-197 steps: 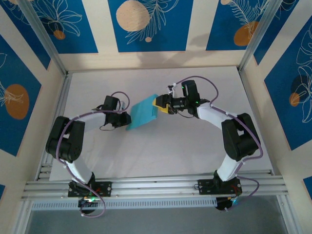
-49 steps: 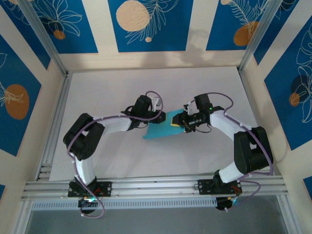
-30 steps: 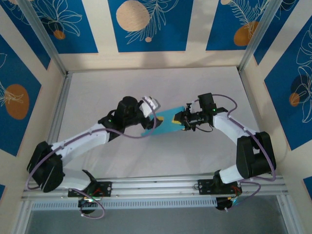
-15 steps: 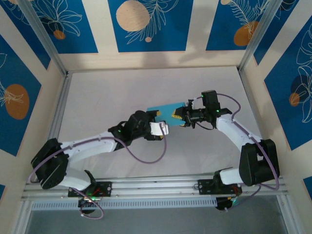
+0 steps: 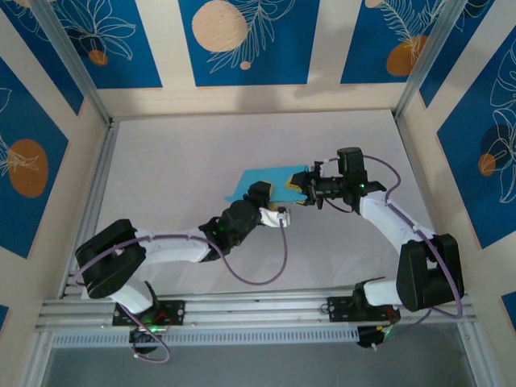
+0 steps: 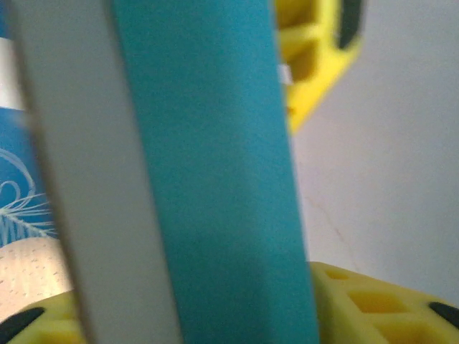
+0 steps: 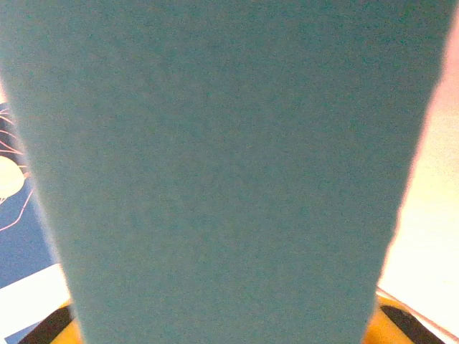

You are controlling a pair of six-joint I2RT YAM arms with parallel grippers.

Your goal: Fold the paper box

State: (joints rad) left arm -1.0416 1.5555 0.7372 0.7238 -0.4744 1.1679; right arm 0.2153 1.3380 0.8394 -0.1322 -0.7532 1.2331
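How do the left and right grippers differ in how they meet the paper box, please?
The right gripper is clamped on the paper box at its right end; the left gripper sits at its near edge, grip unclear. The right reaches in from the right, the left from the near left. Both are yellow-tipped.

Paper box (image 5: pixel 262 179), left arm (image 5: pixel 173 242), right arm (image 5: pixel 387 222) bar mid-table; far table (image 5: pixel 185 137) free.

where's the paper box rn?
In the top view, the paper box is near mid-table, between the two arms. The right gripper grips its right end and the left gripper is at its near edge.
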